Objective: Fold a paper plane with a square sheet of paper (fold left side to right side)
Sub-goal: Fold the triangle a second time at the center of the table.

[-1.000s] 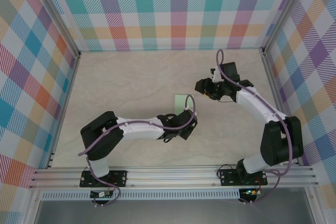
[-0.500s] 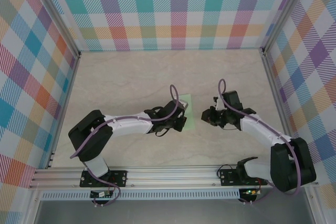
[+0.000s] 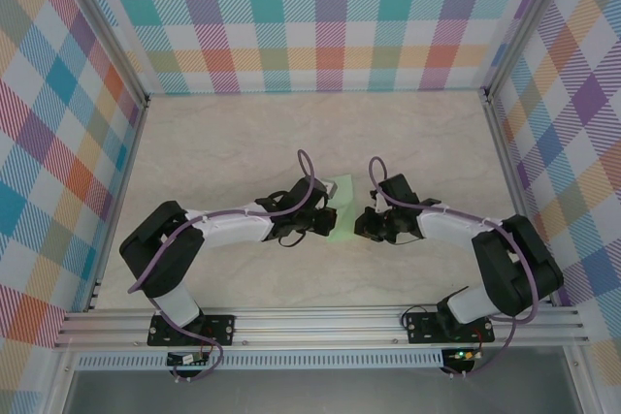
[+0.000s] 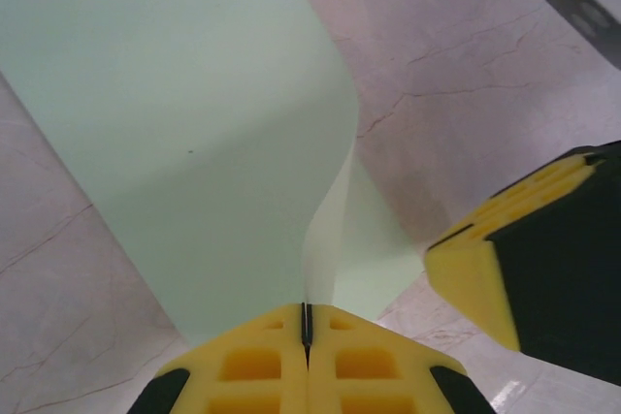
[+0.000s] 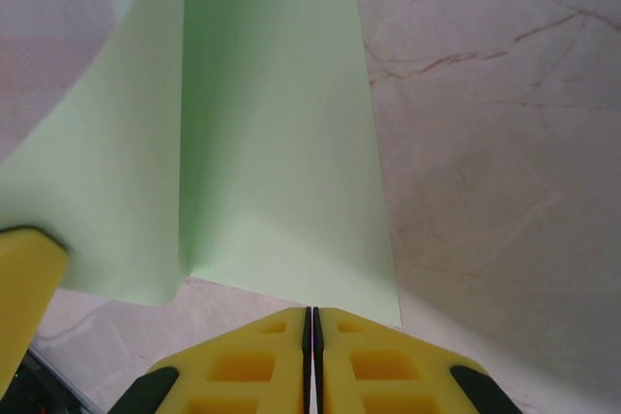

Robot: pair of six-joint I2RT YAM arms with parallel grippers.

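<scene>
I see left claw point(image 4: 306, 325) pinched on lifted paper point(image 4: 194, 123) flap; right claw point(image 5: 312, 327) nearly closed at near edge, can't tell if gripping.

Left fingers point(image 4: 252, 366) pressed together, right fingers point(image 5: 243, 366) nearly closed

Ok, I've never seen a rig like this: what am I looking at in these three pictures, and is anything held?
Two robot arms stand bolted at the near edge of a pale table, each ending in a two-finger gripper. The wide picture looks down from above and behind them. The other two come from cameras on the wrists, so the yellow pads at the bottom are that arm's own. A pale green square sheet of paper lies between the grippers. The left gripper is shut on a raised flap of it. The right gripper is nearly shut at the sheet's edge; whether it pinches the paper is unclear.
</scene>
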